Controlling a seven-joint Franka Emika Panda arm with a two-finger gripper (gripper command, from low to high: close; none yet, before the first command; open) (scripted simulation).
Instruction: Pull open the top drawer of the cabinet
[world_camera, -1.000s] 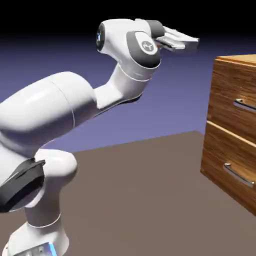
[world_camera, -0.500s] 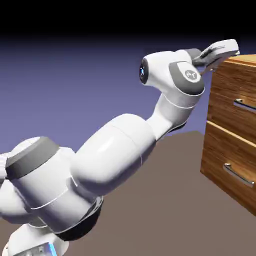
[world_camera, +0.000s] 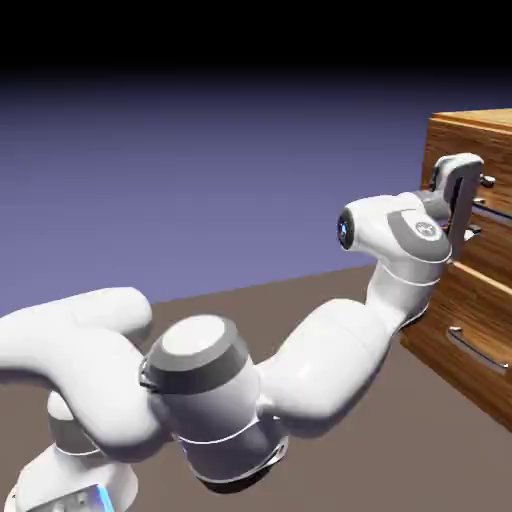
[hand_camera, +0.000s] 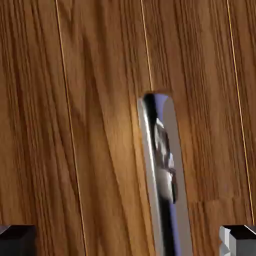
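At the cabinet (world_camera: 470, 270) on the exterior view's right, the gripper (world_camera: 472, 205) stands against the top drawer (world_camera: 495, 215), its fingers (hand_camera: 240, 239) spread wide with the drawer's handle between them. In the hand view the drawer's silver handle (hand_camera: 162, 175) fills the gap between the two tips, running away from the lens over streaked wood. The drawer looks fully shut. The danger from here is a missed grip: the bar sits nearer one tip than the other, so the jaws could close off-centre and slide off during the pull. The lower drawer (world_camera: 465, 345) and its own handle (world_camera: 475, 352) lie just beneath, untouched. Nothing blocks the approach; the table (world_camera: 300, 300) shows bare.
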